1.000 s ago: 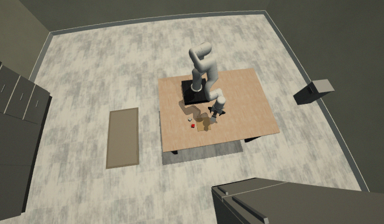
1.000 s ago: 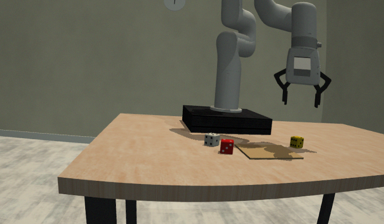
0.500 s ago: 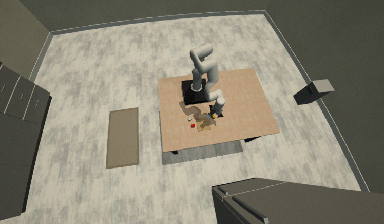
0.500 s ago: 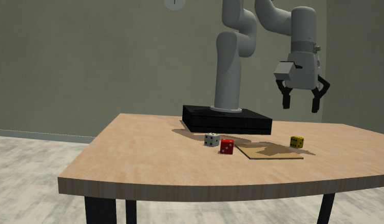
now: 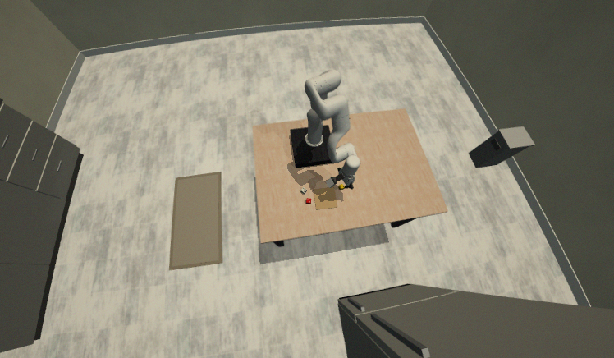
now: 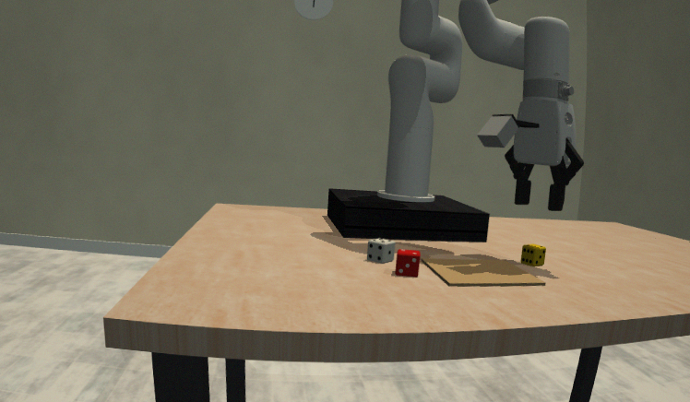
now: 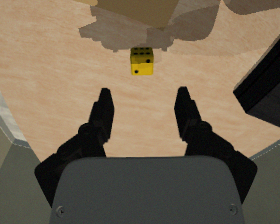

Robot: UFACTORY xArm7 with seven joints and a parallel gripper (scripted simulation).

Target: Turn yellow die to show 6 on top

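The yellow die [image 6: 532,254] lies on the bare table just off the mat's far right corner; it also shows in the wrist view [image 7: 141,60] and the overhead view [image 5: 341,187]. The tan mat [image 6: 482,271] lies flat on the table. My gripper [image 6: 537,196] hangs well above the yellow die, fingers pointing down, partly open and empty; in the wrist view the gripper [image 7: 144,106] has the die a little ahead of its fingertips. A white die [image 6: 380,250] and a red die [image 6: 407,262] rest on the table left of the mat.
The arm's black base plate [image 6: 407,218] sits behind the dice and mat. The table's right and front edges are some way from the dice.
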